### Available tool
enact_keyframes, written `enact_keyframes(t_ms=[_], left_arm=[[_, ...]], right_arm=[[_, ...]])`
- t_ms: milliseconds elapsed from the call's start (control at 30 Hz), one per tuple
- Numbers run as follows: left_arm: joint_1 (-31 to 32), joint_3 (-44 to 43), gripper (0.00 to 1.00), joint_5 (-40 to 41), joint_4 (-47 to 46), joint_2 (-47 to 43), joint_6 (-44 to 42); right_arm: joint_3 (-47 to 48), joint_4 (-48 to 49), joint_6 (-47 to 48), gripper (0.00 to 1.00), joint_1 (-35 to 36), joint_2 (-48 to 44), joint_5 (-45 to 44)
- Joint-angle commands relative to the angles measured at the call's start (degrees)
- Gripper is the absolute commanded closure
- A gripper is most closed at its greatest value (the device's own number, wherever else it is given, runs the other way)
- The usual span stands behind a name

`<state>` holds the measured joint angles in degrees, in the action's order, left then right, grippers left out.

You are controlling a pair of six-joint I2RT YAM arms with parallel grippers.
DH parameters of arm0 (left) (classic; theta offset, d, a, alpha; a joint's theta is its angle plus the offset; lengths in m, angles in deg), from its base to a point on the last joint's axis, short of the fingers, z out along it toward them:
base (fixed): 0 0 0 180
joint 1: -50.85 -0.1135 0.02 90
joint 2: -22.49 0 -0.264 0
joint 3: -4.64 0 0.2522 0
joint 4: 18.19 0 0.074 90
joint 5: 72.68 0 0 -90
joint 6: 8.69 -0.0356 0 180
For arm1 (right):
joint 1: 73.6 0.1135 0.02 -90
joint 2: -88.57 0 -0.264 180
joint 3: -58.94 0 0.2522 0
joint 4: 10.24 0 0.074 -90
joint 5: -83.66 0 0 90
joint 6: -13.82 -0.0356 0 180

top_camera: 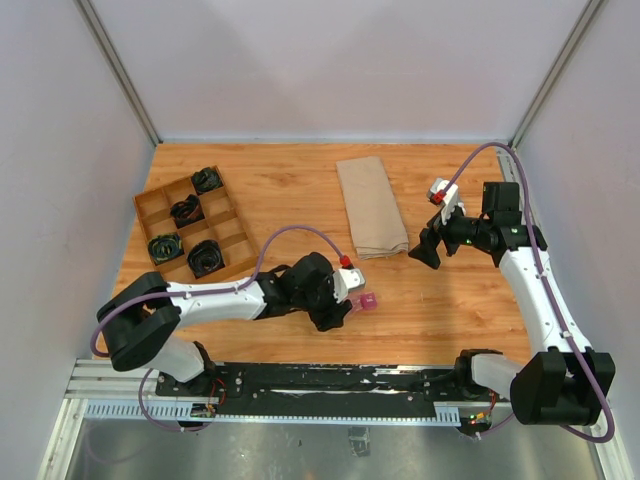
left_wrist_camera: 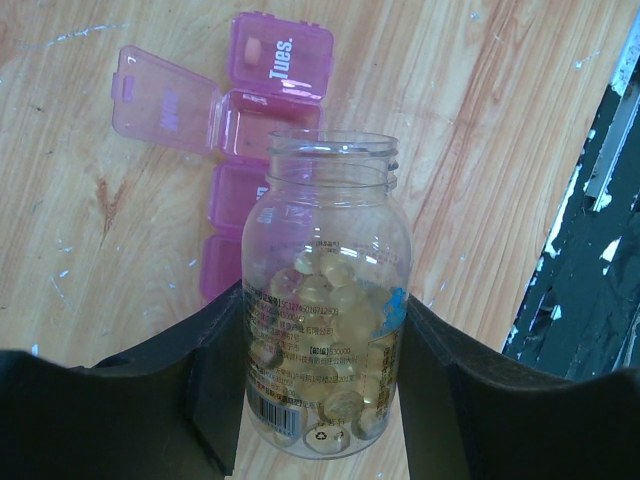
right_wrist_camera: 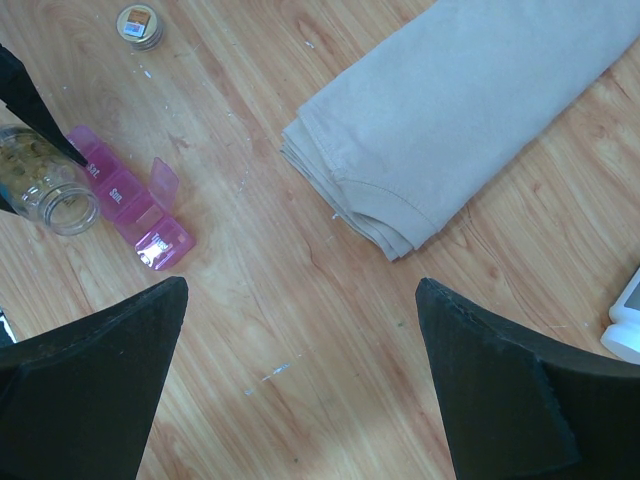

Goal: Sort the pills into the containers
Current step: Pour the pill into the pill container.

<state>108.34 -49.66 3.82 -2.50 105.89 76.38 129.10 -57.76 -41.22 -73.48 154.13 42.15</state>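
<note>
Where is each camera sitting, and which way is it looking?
Top camera: up high behind the robot, looking down on the table, wooden tray and folded cloth; both arms show.
Left wrist: looks down past the left end effector, shut on an open pill bottle, toward the pink pill box.
Right wrist: looks down through the open right end effector at the cloth.
Both wrist views share the bottle and pill box.

Bright, even, diffuse light fills the enclosure, and the left arm (top_camera: 215, 298) casts only a faint, soft shadow on the wooden table (top_camera: 290, 190). In the left wrist view the clear bottle (left_wrist_camera: 325, 300) carries pale reflections, light glows through the pink containers (left_wrist_camera: 270, 70), and the wood has a whitish sheen at the far left. Both wrist views are dark and slightly soft along the near edge, sharp beyond.
</note>
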Motion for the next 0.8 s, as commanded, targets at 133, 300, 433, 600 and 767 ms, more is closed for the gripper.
enact_keyframes(t_ms=[133, 300, 433, 600, 767], left_arm=[[-0.6, -4.2, 1.00, 0.5, 4.8, 1.1, -1.9], [-0.6, -4.9, 1.00, 0.2, 6.0, 2.0, -2.7], [-0.7, -5.0, 1.00, 0.2, 6.3, 2.1, -3.2], [-0.6, -6.5, 1.00, 0.2, 8.5, 2.4, -4.2], [-0.6, -8.0, 1.00, 0.6, 11.0, 2.9, -5.0]], right_arm=[[1.1, -0.6, -0.2, 0.01, -1.9, 0.0, 1.5], [1.1, -0.6, -0.3, 0.01, -2.0, -0.1, 1.6], [1.0, -0.6, -0.3, 0.01, -2.1, -0.2, 1.8], [1.0, -0.6, -0.3, 0.01, -2.1, -0.1, 2.0], [1.0, -0.6, -0.3, 0.01, -2.1, -0.2, 2.0]])
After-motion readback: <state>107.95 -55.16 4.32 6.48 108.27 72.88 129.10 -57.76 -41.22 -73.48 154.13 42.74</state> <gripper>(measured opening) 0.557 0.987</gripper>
